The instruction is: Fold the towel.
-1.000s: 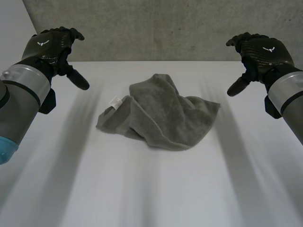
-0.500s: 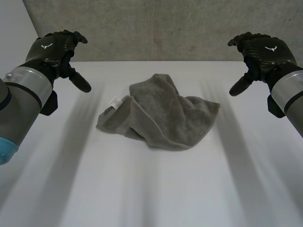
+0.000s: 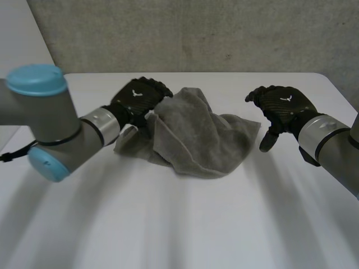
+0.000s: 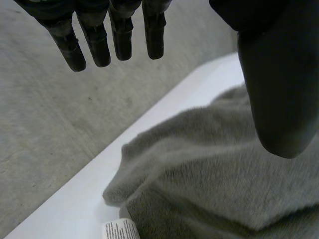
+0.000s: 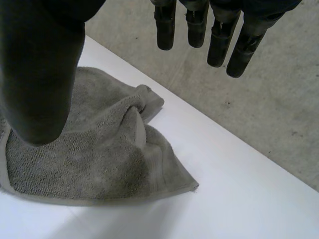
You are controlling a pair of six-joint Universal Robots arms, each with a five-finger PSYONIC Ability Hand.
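White table (image 3: 168,224), crumpled towel (image 3: 196,140), concrete wall (image 3: 196,33)

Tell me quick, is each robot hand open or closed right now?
Left robot hand: open, over the towel edge, holding nothing.
Right robot hand: open, beside the towel, holding nothing.

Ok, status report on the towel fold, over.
Left hand open, over towel by its label. Right hand open, beside opposite corner. Towel crumpled, unfolded. Nothing blocking.

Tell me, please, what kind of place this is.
Probably a robot lab or test room: a plain white table, a bare concrete wall behind it, and a crumpled grey towel on the table.
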